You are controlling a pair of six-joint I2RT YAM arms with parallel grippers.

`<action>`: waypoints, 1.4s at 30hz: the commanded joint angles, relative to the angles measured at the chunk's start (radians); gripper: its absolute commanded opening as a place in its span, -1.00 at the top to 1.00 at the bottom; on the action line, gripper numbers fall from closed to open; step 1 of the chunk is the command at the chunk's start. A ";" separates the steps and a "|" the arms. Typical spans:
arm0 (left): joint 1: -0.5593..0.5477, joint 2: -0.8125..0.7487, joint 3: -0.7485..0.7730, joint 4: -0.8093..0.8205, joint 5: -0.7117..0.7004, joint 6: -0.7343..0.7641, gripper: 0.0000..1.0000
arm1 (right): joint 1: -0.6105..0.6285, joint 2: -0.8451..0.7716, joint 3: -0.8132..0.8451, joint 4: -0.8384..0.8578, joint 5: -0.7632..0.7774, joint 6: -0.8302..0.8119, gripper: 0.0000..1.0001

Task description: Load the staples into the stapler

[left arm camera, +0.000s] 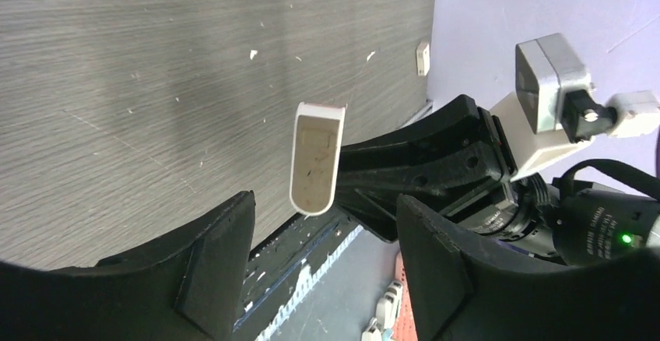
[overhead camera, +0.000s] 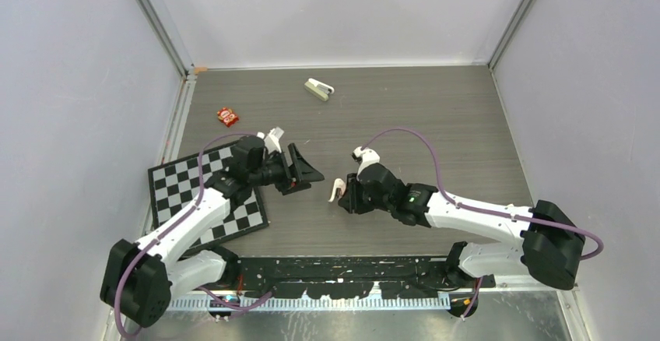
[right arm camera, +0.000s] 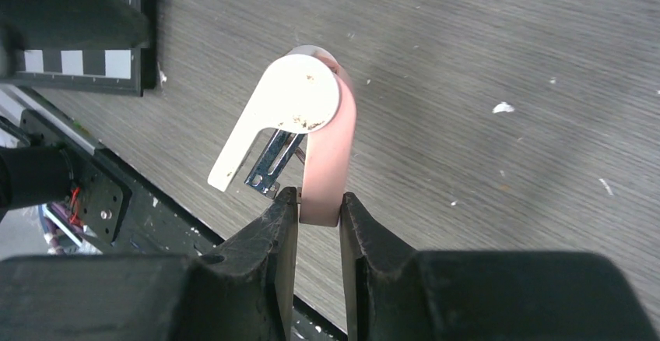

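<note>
1 rounded pink obj (right arm camera: 303,123), R tool (right arm camera: 319,201)

White arm links (overhead camera: 191,220), black joints (overhead camera: 140,279), purple cables (overhead camera: 405,130), black wedge-shaped fingers (left arm camera: 210,271)

This looks like a robot lab, set up as a small test booth. The grey counter (overhead camera: 436,123) has plain pale walls (overhead camera: 342,6) on three sides, with metal posts (overhead camera: 159,22) at its far corners. A left robot arm (overhead camera: 187,224) and a right robot arm (overhead camera: 475,212) are bolted to a black rail (overhead camera: 350,267) at the counter's near edge. Purple cables (overhead camera: 401,130) run along them. A black-and-white checked board (overhead camera: 175,181) lies on the counter's left side.
</note>
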 commanded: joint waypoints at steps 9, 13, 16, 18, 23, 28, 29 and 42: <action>-0.141 0.117 0.009 0.146 -0.025 -0.043 -0.25 | 0.051 -0.011 0.054 0.074 0.018 0.015 0.64; -0.164 0.141 0.009 0.165 -0.021 -0.043 -0.11 | 0.051 -0.030 0.048 0.076 0.028 0.019 0.64; -0.174 0.146 0.009 0.180 -0.019 -0.045 0.00 | 0.051 -0.030 0.045 0.075 0.036 0.018 0.64; -0.176 0.145 0.004 0.186 -0.018 -0.048 0.04 | 0.051 -0.028 0.046 0.075 0.036 0.019 0.64; -0.176 0.136 -0.008 0.201 -0.022 -0.047 0.43 | 0.052 -0.025 0.047 0.078 0.042 0.019 0.64; -0.177 0.111 -0.007 0.194 -0.030 -0.019 0.92 | 0.051 -0.048 0.052 0.046 0.063 -0.002 0.39; -0.177 0.105 -0.002 0.179 -0.032 -0.005 0.98 | 0.052 -0.057 0.052 0.035 0.067 -0.012 0.34; -0.176 -0.009 0.054 0.113 -0.003 0.205 1.00 | 0.044 -0.255 -0.006 0.065 -0.171 -0.070 -0.22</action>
